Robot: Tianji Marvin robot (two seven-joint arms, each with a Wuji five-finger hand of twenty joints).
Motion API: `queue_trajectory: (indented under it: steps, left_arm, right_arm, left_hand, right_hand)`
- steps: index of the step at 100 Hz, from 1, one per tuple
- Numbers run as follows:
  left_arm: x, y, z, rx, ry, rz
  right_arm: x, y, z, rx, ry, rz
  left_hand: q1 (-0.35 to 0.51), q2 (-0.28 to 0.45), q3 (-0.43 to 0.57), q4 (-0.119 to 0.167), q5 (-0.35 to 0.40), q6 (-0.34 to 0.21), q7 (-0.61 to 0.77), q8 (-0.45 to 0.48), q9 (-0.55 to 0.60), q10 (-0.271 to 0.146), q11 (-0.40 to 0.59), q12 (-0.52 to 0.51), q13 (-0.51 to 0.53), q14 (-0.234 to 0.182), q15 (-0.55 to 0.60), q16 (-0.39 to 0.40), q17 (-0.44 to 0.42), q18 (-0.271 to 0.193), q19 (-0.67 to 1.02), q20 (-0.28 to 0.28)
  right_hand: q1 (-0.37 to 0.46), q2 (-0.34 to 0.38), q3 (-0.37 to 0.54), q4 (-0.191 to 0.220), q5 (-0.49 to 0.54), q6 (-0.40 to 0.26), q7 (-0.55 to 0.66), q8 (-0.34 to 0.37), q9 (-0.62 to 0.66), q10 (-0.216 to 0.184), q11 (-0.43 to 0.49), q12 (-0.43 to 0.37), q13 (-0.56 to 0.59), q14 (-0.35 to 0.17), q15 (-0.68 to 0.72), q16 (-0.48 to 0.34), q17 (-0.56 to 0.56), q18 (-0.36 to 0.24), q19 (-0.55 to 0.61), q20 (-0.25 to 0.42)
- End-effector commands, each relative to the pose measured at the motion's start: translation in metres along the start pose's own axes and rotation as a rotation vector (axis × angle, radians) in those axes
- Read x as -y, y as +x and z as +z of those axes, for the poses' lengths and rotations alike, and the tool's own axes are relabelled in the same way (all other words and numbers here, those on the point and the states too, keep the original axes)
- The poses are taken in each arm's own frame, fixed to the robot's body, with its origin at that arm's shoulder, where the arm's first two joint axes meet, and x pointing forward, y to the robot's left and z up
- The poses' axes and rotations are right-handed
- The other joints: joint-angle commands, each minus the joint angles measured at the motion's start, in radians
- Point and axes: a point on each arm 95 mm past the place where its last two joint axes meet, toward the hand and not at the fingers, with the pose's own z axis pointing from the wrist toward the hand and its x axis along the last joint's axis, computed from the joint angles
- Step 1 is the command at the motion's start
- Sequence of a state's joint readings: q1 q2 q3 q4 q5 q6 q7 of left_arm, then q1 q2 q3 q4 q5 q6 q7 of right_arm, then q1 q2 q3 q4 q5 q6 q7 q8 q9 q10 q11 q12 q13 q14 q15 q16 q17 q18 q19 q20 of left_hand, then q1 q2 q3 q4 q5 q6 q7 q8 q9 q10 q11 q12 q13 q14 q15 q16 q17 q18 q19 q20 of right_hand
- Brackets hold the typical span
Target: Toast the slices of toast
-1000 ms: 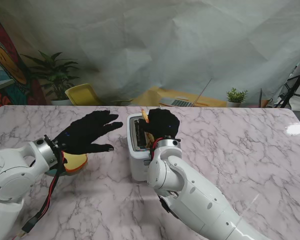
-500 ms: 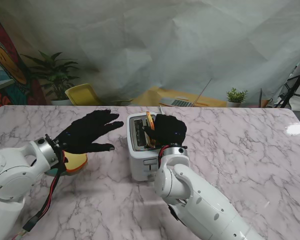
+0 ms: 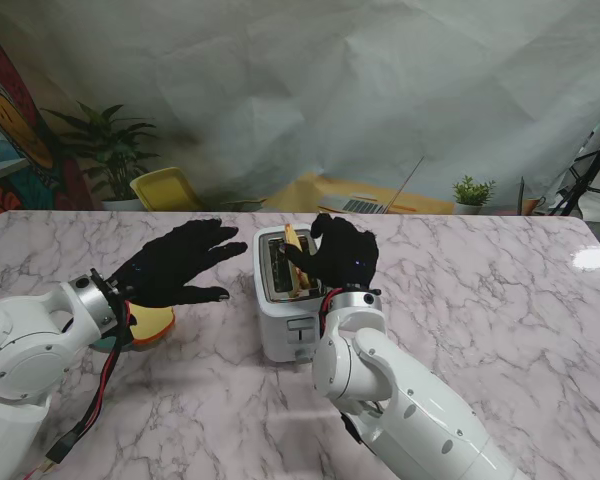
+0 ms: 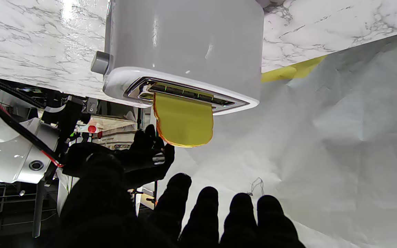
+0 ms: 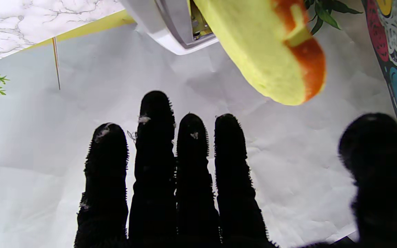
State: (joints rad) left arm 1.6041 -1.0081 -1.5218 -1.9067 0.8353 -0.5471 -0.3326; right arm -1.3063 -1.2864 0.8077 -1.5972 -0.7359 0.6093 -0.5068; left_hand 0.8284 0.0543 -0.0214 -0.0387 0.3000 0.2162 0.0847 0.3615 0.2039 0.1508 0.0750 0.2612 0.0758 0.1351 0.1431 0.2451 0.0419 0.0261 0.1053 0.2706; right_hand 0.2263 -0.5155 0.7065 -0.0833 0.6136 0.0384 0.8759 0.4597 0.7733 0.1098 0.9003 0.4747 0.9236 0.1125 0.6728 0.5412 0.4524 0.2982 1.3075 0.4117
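A white toaster (image 3: 283,300) stands mid-table, also seen in the left wrist view (image 4: 184,48). A yellow toast slice (image 3: 293,243) with an orange crust stands in its slot, sticking up about half way (image 4: 183,120) (image 5: 264,51). My right hand (image 3: 338,255) hovers over the toaster's right side, fingers straight and apart from the slice, thumb beside it, holding nothing. My left hand (image 3: 175,264) hangs open to the left of the toaster, fingers spread. Under its wrist lies another yellow toast slice (image 3: 148,322) on a plate.
The marble table (image 3: 480,300) runs wide to the right. Behind its far edge are a yellow chair (image 3: 165,188), a leafy plant (image 3: 105,145), a small potted plant (image 3: 472,192) and a laptop (image 3: 355,205).
My right hand has let go of the slice and straightened its fingers. The slice still sticks up out of the toaster slot. The left hand has stayed still.
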Motion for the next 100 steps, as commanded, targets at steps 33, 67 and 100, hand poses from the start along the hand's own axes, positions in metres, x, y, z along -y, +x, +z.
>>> queue_trajectory:
  steps: [33, 67, 100]
  left_arm:
    - [-0.001, 0.001, -0.001, 0.010, -0.002, 0.001]
    - [0.001, 0.001, -0.004, 0.026, 0.009, 0.005]
    - [-0.002, -0.001, -0.012, 0.065, 0.025, -0.004]
  right_arm:
    - [-0.027, 0.004, -0.013, -0.005, 0.026, 0.018]
    - [-0.060, 0.000, -0.030, -0.095, -0.019, -0.025]
    - [-0.081, -0.020, -0.054, -0.281, 0.030, -0.071]
  left_hand:
    - [0.019, 0.028, -0.017, 0.016, 0.011, -0.012, 0.000, -0.001, 0.004, -0.010, 0.014, -0.008, 0.008, -0.014, 0.019, -0.012, 0.001, -0.032, -0.037, 0.004]
    - [0.019, 0.027, -0.017, 0.016, 0.012, -0.011, 0.000, -0.001, 0.004, -0.010, 0.013, -0.008, 0.008, -0.013, 0.020, -0.012, 0.002, -0.031, -0.037, 0.003]
    - [0.019, 0.026, -0.017, 0.016, 0.013, -0.010, 0.001, -0.001, 0.006, -0.010, 0.014, -0.008, 0.009, -0.012, 0.020, -0.012, 0.003, -0.030, -0.037, 0.003]
  right_hand:
    - [-0.081, 0.078, -0.050, 0.019, -0.168, 0.102, -0.266, -0.058, -0.307, 0.065, -0.107, -0.050, -0.281, 0.017, -0.165, -0.094, -0.201, -0.005, -0.150, 0.043]
    - [-0.069, 0.126, -0.089, 0.016, -0.221, 0.131, -0.460, -0.080, -0.445, 0.095, -0.202, -0.112, -0.433, 0.017, -0.281, -0.153, -0.299, -0.034, -0.254, 0.046]
    - [-0.039, 0.169, -0.133, 0.013, -0.224, 0.098, -0.581, -0.086, -0.493, 0.051, -0.325, -0.181, -0.546, -0.015, -0.406, -0.236, -0.396, -0.091, -0.394, -0.013]
